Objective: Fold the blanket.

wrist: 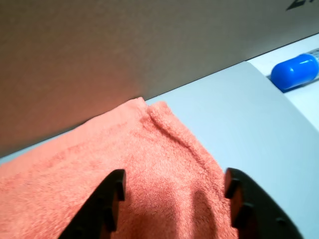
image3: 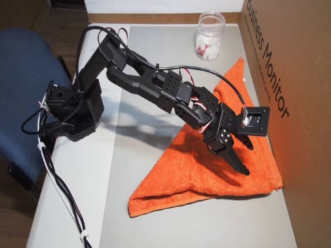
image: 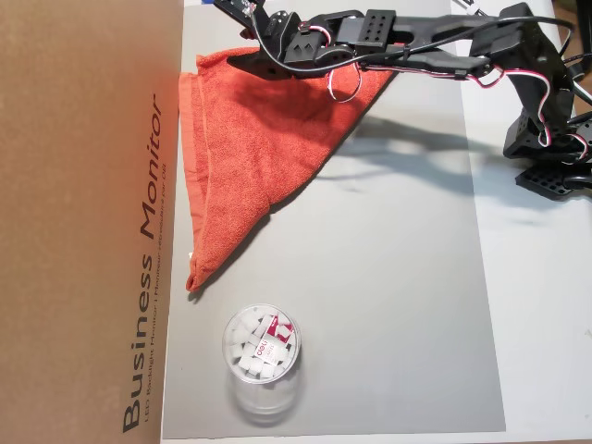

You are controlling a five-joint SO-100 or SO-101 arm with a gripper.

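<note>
Blanket: the blanket (image: 254, 148) lies as a triangle on the grey mat (image: 388, 305), already doubled over corner to corner, I'd say; one straight edge runs along the cardboard box (image: 83, 222).
Long axis: in an overhead view (image3: 207, 170) the long slanted edge runs from the point near the plastic jar (image3: 209, 36) down to the thick rolled corner nearest the camera.
Gripper: the gripper (wrist: 172, 194) hangs right over the cloth with its jaws part open, nothing between them; the wrist view shows bare terry under both fingers (wrist: 107, 204).
Direction: the blanket's corner by the box sits just ahead of the fingertips, cloth directly below.
Arm: the arm (image3: 150, 82) reaches across the mat from its base to the box side.
Next call: looks like it needs to drop and pinch that corner, then carry it along the box edge toward the jar end.
</note>
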